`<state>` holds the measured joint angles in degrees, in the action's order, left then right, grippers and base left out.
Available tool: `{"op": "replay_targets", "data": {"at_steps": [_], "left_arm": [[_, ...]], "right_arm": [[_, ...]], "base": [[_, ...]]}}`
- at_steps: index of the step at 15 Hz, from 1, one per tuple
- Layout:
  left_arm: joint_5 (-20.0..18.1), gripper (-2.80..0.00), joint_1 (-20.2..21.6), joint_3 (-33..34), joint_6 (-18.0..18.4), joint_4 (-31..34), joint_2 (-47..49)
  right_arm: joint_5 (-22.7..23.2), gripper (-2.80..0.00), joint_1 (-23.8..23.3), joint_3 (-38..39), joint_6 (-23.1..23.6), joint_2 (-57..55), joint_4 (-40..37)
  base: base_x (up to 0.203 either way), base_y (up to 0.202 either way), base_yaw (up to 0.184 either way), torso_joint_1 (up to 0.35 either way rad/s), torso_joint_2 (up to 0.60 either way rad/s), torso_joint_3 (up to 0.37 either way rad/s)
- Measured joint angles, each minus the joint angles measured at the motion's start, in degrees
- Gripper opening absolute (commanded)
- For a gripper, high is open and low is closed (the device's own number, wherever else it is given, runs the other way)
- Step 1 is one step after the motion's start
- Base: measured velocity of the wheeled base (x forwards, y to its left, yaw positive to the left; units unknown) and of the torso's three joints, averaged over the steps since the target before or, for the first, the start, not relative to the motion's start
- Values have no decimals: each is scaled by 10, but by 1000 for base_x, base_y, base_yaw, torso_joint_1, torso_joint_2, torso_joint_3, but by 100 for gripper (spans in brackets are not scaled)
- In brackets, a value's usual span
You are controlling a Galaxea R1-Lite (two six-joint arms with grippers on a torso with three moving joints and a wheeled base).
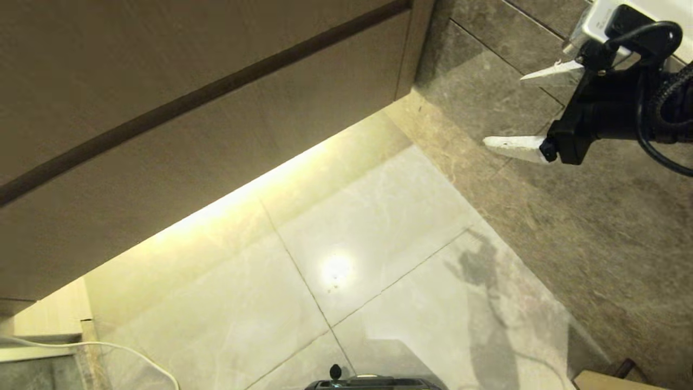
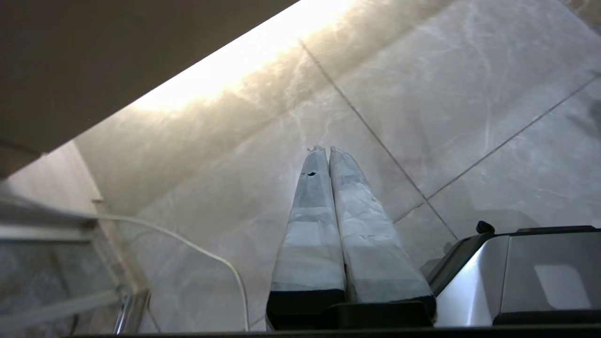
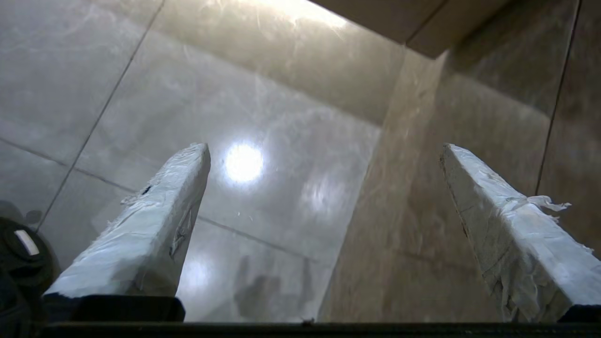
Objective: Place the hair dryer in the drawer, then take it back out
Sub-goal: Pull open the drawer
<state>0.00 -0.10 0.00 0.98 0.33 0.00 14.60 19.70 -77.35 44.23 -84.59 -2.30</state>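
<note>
Overhead, right hand (image 1: 503, 108) gapes above floor (image 1: 379, 233).

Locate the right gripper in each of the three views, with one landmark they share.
Head view: right gripper at upper right, jaws wide open, empty.
Left wrist view: not in it.
Right wrist view: right gripper, its fingers at either side.
Shared landmark: the lit floor strip under the wooden cabinet.

The floor tiles (image 1: 346, 238) look like glossy pale marble; the cabinet fronts (image 1: 178, 146) are matt wood-grain; the fingers (image 3: 150, 230) wear rough, frayed white tape.
</note>
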Motion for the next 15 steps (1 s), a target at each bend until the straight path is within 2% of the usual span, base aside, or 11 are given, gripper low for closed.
{"op": "replay_targets", "data": {"at_steps": [8, 11, 15], "left_arm": [[0, -280, 0, 0, 0, 0, 0], [0, -280, 0, 0, 0, 0, 0], [0, -280, 0, 0, 0, 0, 0]], "right_arm": [[1, 0, 1, 22, 1, 15, 3], [2, 0, 1, 29, -1, 21, 20], [1, 0, 0, 37, -1, 27, 21]], "base": [[0, 0, -7, 1, 0, 0], [0, 0, 0, 137, -117, -42], [5, -6, 141, 257, -242, -199]]}}
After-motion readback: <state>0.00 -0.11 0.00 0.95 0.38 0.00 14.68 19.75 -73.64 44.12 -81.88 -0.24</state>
